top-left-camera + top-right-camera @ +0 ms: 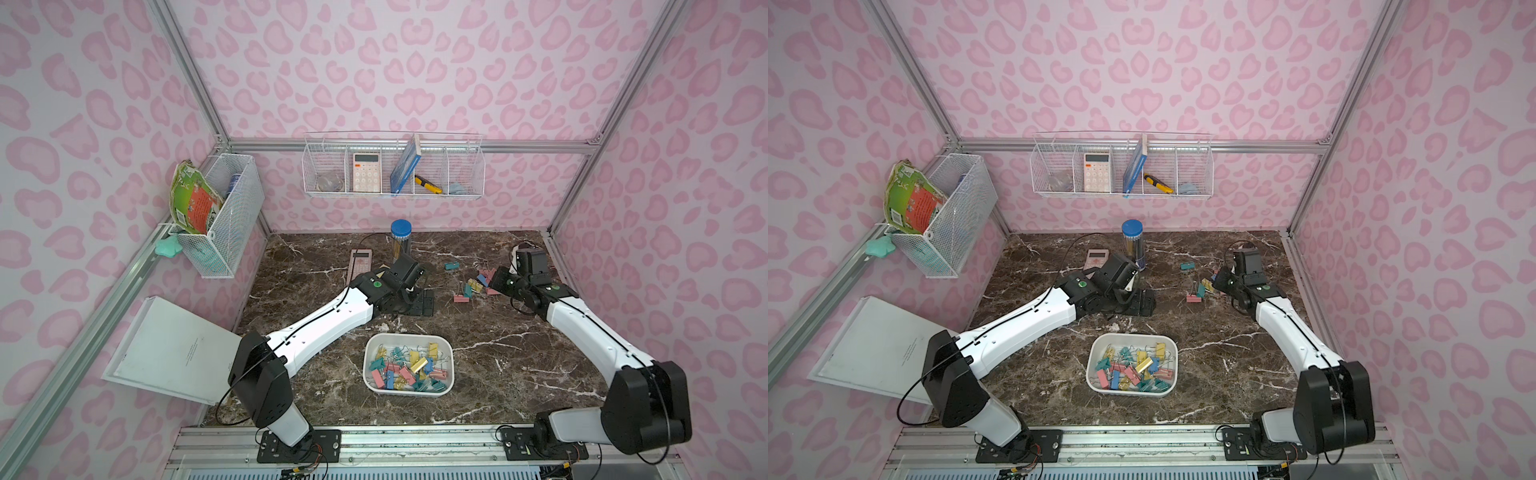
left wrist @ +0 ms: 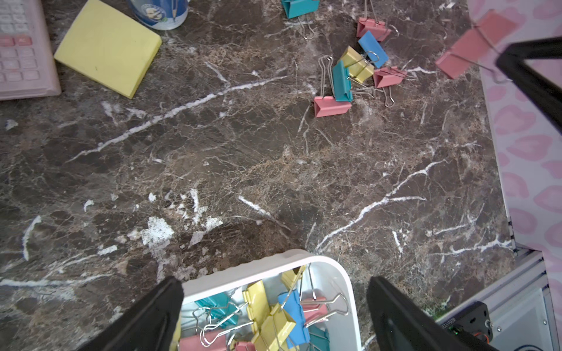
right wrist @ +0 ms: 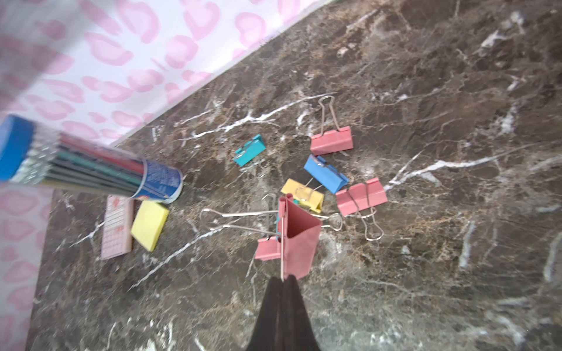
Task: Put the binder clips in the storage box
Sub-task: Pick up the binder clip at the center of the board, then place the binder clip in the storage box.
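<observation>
Right claw, pink wedge clip (wire-handled)

In box, heap of clips; at 1 o'clock from box, loose clips; at 12 o'clock, tube.

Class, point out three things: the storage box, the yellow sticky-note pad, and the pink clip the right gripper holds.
storage box (image 1: 409, 394): in a top view, near white wall.
yellow sticky-note pad (image 2: 108, 47): left wrist view, middle of top sheet.
held pink clip (image 3: 299, 243): right wrist view, pink body.

Soft even light — blurred wrist-view edges
</observation>
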`<state>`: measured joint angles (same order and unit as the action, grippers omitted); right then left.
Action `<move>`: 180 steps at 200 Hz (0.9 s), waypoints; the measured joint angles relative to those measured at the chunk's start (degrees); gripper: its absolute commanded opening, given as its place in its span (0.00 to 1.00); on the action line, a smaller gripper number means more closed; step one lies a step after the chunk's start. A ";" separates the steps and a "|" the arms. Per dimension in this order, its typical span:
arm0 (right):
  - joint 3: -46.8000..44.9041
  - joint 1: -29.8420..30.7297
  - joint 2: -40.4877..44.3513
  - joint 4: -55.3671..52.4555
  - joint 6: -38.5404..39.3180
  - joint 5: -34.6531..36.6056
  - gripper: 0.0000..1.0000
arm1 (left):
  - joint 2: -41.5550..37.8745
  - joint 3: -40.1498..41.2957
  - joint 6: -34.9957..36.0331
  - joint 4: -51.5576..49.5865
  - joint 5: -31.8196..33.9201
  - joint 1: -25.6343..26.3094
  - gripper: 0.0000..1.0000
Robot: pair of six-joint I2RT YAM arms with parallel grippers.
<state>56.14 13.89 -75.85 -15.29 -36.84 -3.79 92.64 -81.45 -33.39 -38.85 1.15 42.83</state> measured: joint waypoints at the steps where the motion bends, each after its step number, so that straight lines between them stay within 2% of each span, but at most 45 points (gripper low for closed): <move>1: -0.09 0.13 0.31 -0.13 0.07 -0.13 0.00 | -0.04 0.04 -0.07 0.00 0.02 -0.07 0.99; 50: -7.85 14.08 15.52 -5.09 0.96 -7.50 0.00 | -3.06 2.71 -4.17 2.97 0.13 -3.93 0.96; 77: -13.94 23.82 20.63 -8.24 -2.71 -10.34 0.00 | -3.26 2.69 -5.09 4.42 -0.37 -4.61 0.95; 115: -18.73 37.75 21.70 -9.20 -9.79 -10.10 0.00 | -1.70 0.70 -5.40 4.61 -0.48 -5.29 0.94; 141: -19.50 42.66 18.84 -8.74 -12.20 -8.50 0.00 | -0.11 -1.44 -4.90 4.55 -0.72 -5.38 0.91; 180: -18.64 44.22 14.23 -8.70 -13.66 -4.44 0.24 | 5.35 -7.67 -1.55 5.35 -4.57 -5.29 0.88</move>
<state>37.50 58.11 -61.63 -23.99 -50.50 -8.23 98.00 -89.12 -34.94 -33.50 -3.42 37.54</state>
